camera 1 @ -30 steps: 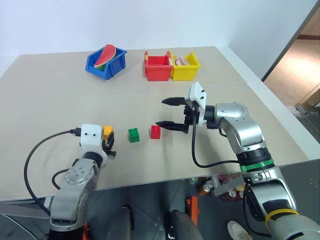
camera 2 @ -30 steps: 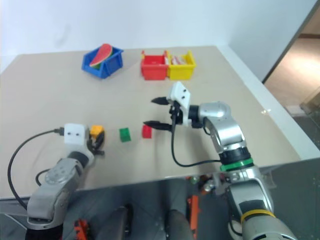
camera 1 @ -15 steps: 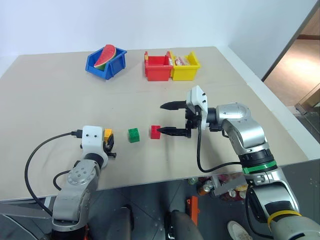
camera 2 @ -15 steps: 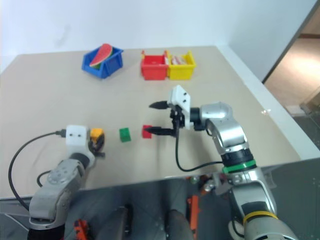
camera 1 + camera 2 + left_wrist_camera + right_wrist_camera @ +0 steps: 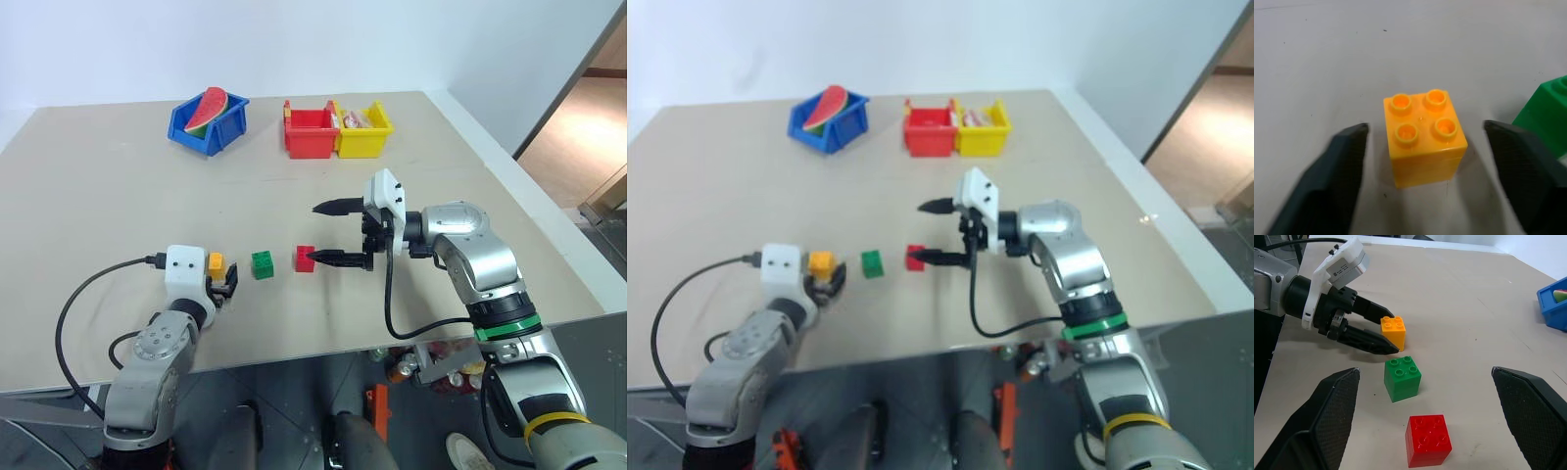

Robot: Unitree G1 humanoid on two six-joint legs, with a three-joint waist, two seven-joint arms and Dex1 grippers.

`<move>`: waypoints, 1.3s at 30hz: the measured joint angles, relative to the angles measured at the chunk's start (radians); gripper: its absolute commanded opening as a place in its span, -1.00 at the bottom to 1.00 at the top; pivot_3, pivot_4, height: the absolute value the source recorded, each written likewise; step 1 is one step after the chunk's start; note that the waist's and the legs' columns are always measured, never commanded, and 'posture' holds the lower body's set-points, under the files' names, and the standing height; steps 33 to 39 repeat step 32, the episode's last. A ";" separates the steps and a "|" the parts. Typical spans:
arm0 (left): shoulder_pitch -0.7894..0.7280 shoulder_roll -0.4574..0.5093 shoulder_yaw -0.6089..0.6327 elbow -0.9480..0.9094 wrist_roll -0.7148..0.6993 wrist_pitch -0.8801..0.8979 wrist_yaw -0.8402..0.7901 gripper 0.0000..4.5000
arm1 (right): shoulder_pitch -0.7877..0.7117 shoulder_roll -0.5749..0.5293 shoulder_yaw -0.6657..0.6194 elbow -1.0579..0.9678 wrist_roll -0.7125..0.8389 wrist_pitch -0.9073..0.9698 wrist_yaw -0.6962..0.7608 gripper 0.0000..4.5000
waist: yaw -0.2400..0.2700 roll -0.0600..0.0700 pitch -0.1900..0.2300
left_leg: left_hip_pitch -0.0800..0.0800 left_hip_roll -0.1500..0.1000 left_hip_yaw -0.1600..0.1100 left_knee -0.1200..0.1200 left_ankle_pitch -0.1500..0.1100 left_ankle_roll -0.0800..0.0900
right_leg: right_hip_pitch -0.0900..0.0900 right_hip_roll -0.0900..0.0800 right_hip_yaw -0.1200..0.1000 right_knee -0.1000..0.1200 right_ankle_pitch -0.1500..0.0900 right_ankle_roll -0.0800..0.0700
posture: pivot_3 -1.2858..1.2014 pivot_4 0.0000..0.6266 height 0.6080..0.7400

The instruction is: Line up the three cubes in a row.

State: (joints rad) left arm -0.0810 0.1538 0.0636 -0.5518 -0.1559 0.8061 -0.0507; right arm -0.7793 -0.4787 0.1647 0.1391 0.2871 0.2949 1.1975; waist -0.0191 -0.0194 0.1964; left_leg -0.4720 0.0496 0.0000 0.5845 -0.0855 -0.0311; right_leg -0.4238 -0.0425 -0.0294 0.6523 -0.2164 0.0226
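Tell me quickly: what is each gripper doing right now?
Left gripper: open, fingers either side of the orange-yellow cube, not gripping it.
Right gripper: open, holding nothing, beside the red cube.

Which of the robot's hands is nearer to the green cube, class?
Left. The left hand sits open around the orange-yellow cube, right beside the green cube. The right hand is open too, past the red cube, which lies between.
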 measured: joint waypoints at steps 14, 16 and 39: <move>-0.078 0.181 0.102 -0.159 -0.086 -0.021 -0.154 0.98 | 0.010 0.000 0.000 0.008 -0.010 -0.017 -0.004 1.00 | 0.000 0.000 0.000 | 0.000 0.000 0.000 0.000 0.000 0.000 | 0.000 0.000 0.000 0.000 0.000 0.000 | 0.03 -0.52 1.00; -0.140 0.191 0.143 -0.131 -0.149 -0.024 -0.202 0.98 | 0.009 0.002 0.000 0.023 -0.012 -0.021 -0.006 1.00 | 0.000 0.000 0.000 | 0.000 0.000 0.000 0.000 0.000 0.000 | 0.000 0.000 0.000 -0.001 0.001 0.000 | 0.03 -0.52 1.00; -0.411 0.634 0.144 0.715 -0.195 -0.404 -0.851 0.98 | -0.063 0.025 -0.044 0.197 -0.083 -0.086 -0.219 1.00 | -0.001 0.000 0.000 | -0.003 0.002 0.002 -0.002 0.000 0.000 | -0.003 0.001 0.000 -0.004 0.001 -0.001 | 0.03 -0.52 1.00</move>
